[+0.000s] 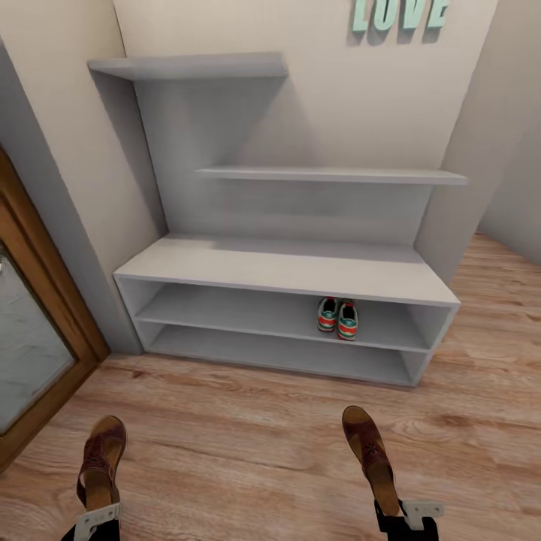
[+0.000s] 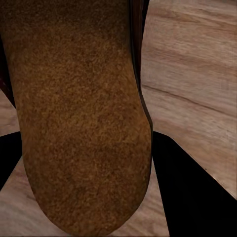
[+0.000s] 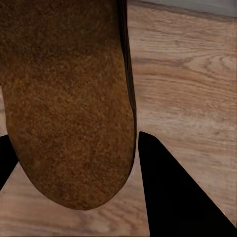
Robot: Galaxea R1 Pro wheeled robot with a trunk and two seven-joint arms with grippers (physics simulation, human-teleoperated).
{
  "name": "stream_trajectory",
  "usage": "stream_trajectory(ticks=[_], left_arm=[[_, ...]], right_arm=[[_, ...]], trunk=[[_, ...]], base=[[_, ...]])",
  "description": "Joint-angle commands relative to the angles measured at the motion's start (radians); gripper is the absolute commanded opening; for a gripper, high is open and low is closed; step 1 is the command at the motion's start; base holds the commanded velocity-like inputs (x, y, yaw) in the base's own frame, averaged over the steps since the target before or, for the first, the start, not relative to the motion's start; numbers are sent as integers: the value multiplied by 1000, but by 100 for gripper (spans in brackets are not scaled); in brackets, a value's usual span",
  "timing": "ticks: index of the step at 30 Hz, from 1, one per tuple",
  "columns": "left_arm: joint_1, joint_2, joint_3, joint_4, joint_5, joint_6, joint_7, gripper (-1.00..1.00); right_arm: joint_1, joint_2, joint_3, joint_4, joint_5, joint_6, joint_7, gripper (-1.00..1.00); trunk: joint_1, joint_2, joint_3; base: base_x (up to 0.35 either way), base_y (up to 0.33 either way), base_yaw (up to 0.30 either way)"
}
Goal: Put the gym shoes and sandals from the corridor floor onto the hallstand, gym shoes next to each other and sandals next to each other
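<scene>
Fingers of the left gripper (image 1: 96,518) and right gripper (image 1: 409,517) each pinch 1 sandal (image 1: 100,458), carrying both toward the hallstand (image 1: 285,270) where 2 gym shoes (image 1: 337,316) sit together.

A brown sandal (image 3: 69,98) takes up the left and centre of the frame, its grainy tan footbed facing the camera and its rounded end reaching toward the lower left. 2 black gripper fingers (image 3: 173,197) flank it: 1 broad wedge at the lower right, touching the sandal's edge, and a sliver at the far left edge. Behind lies light wood-plank floor (image 3: 187,89), with a pale grey strip (image 3: 197,6) across the upper right corner.
</scene>
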Motion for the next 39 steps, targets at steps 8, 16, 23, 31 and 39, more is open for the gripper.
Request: stream_trajectory(ticks=[8, 16, 23, 31, 39], left_arm=[[-1, 0, 6, 1, 4, -2, -9, -100], [-1, 0, 6, 1, 4, -2, -9, -100], [-1, 0, 6, 1, 4, -2, -9, -100], [-1, 0, 6, 1, 4, -2, -9, -100], [-1, -1, 4, 2, -2, -1, -11, -100]], right_arm=[[-1, 0, -7, 1, 1, -3, 4, -100], [-1, 0, -7, 1, 1, -3, 4, -100], [-1, 0, -7, 1, 1, -3, 4, -100], [-1, 0, -7, 1, 1, -3, 4, -100], [-1, -2, -7, 1, 1, -3, 5, -100]], trunk=[[0, 0, -1], [0, 0, -1], [0, 0, -1], [0, 0, -1], [0, 0, -1]], base=[[75, 308, -32], [84, 308, -240], [85, 308, -282], [74, 307, -283], [9, 94, -92]])
